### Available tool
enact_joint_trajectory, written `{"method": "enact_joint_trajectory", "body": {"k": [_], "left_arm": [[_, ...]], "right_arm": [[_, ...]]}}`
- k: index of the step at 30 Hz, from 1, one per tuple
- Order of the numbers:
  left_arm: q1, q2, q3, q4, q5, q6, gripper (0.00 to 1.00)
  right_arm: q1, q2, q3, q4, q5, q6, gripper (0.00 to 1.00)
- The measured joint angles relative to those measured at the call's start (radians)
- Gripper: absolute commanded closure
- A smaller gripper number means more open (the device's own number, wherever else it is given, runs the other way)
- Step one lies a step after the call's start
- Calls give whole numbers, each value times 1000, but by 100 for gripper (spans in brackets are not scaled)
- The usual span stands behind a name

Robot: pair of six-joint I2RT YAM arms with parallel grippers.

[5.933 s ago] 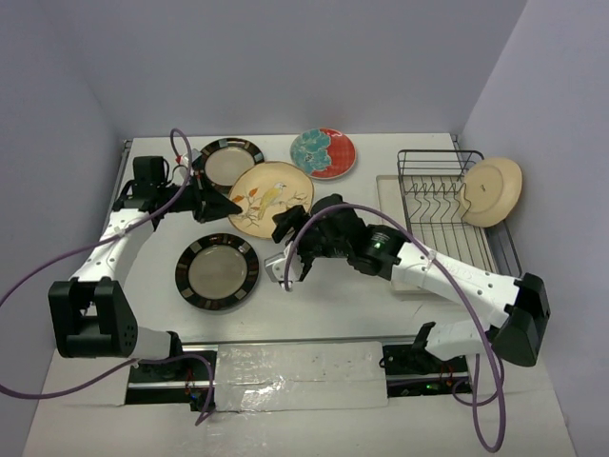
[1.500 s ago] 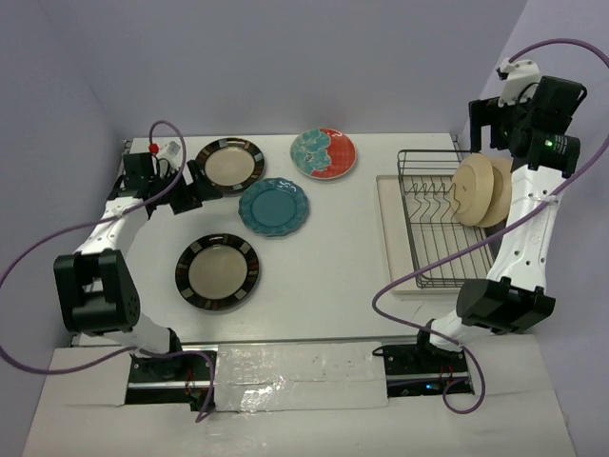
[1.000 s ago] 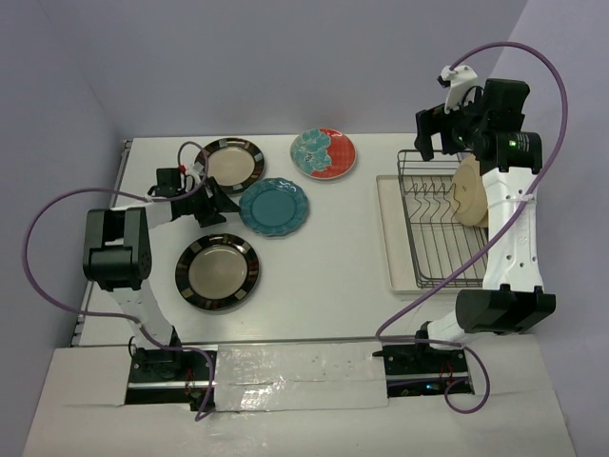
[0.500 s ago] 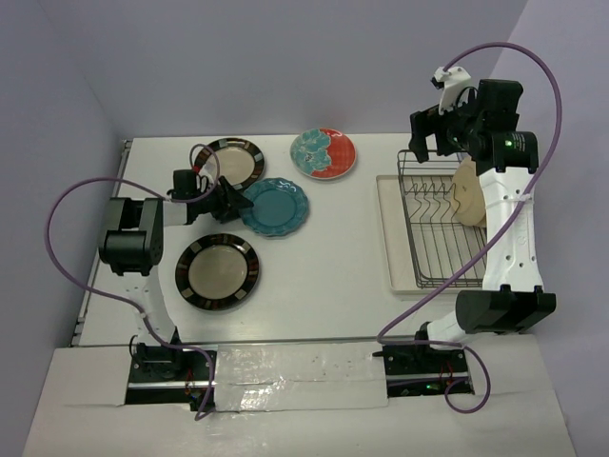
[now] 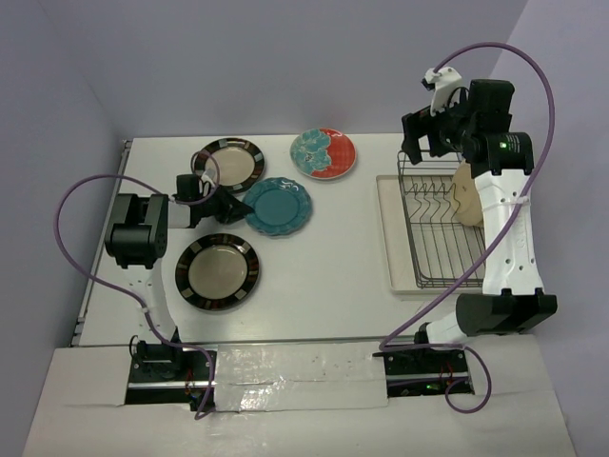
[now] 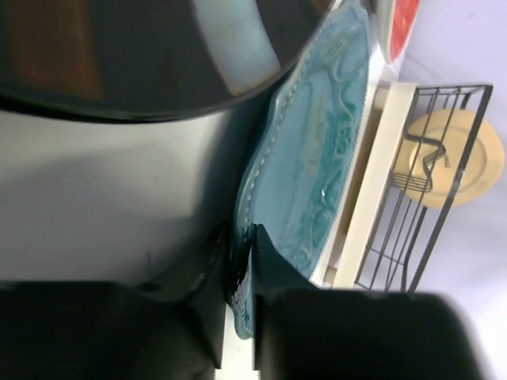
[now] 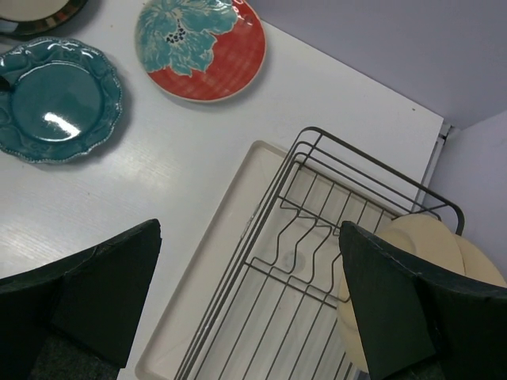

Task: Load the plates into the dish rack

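Teal plate, centre-left on the white surface, has its left rim pinched between the nearly closed jaws of the left tool. Upper right, the right tool hangs wide open and empty over the rack. The arm half-hides two cream plates there. Plate and rack lie well apart.

Scalloped plate lies left of dish rack, seemingly holding two plates.

White arms with black joints, black hands and looping purple cables.
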Motion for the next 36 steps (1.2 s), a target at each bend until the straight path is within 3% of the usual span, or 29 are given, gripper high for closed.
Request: {"method": "enact_joint_trajectory", "body": {"k": [3, 9, 14, 19, 28, 36], "left_arm": [[-5, 2, 0, 11, 33, 6, 100], [-9, -15, 4, 7, 60, -7, 100], [-9, -97, -9, -100, 63, -27, 100], [-10, -226, -10, -181, 92, -63, 100], [-11, -399, -27, -134, 218, -219, 100], [-44, -433, -111, -90, 268, -332, 100]], "right_arm": [[20, -13, -7, 3, 5, 0, 0], [106, -68, -66, 10, 4, -41, 0], [206, -84, -112, -1, -12, -160, 0], [321, -173, -307, 47, -21, -323, 0], [723, -414, -695, 245, 27, -646, 0], [827, -298, -759, 410, 91, -773, 2]]}}
